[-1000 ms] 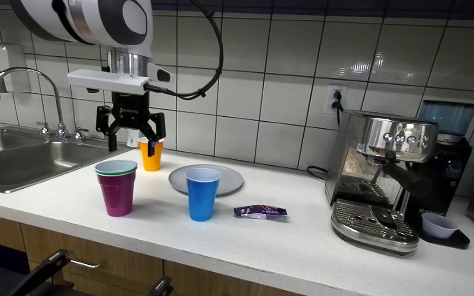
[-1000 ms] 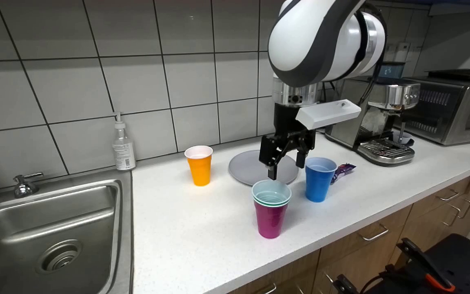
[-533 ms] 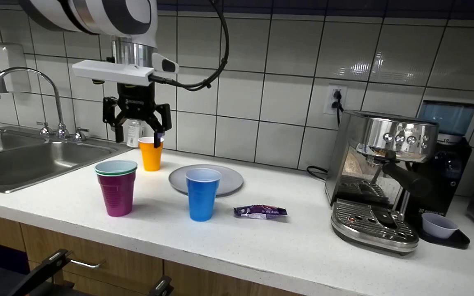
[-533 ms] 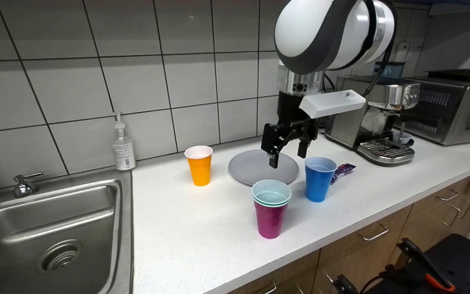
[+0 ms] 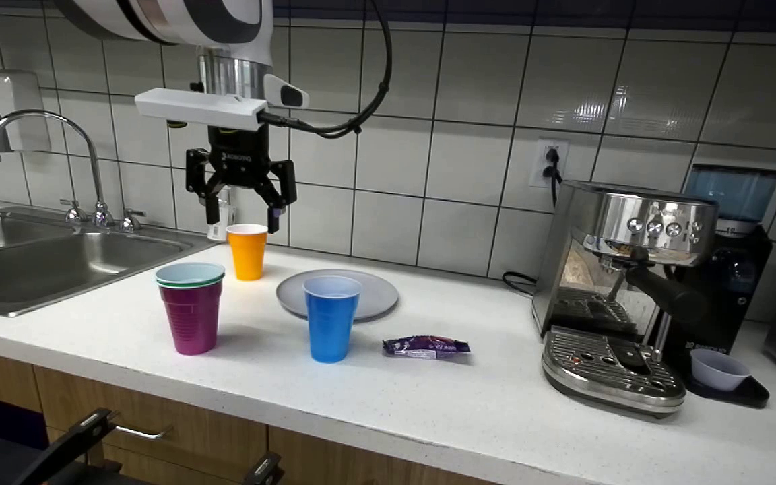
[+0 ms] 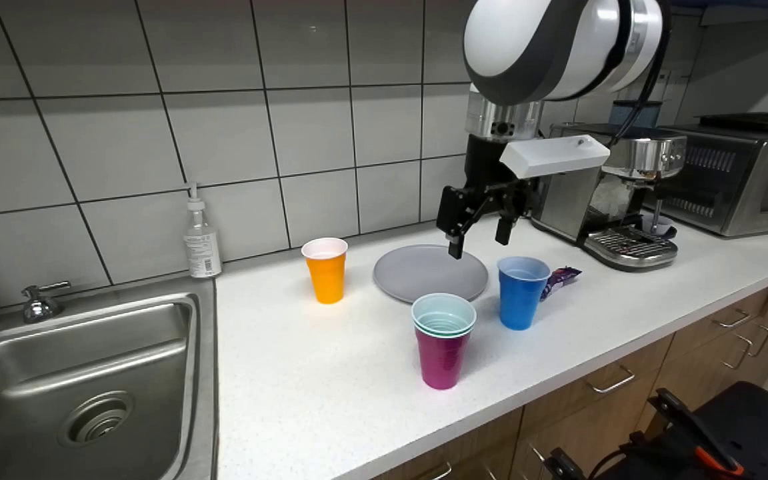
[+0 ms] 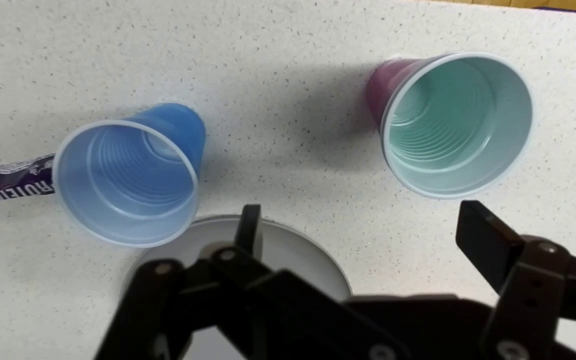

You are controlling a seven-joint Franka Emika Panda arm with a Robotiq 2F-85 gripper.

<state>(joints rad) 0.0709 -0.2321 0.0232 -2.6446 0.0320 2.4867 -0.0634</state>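
My gripper, seen in both exterior views [image 5: 243,217] [image 6: 479,241] and in the wrist view [image 7: 360,225], is open and empty, in the air above the counter. A magenta cup [image 6: 441,363] stands upright with a teal cup [image 6: 444,313] nested in it; the teal inside shows in the wrist view [image 7: 448,125]. A blue cup [image 5: 332,323] stands upright and shows in the wrist view [image 7: 128,185]. An orange cup [image 5: 248,256] stands farther back, outside the wrist view. A grey plate [image 6: 417,273] lies behind the blue cup; my gripper partly hides it in the wrist view [image 7: 298,255].
A purple wrapped bar [image 5: 426,347] lies beside the blue cup. A steel sink [image 6: 204,373] and a soap bottle [image 6: 202,243] are at one end. An espresso machine [image 5: 637,222] and a microwave [image 6: 751,180] stand at the other. A tiled wall [image 5: 388,162] runs behind.
My gripper has risen and shifted right in both exterior views, away from the magenta and teal cups. It stays open. The cups, plate and wrapped bar have not moved.
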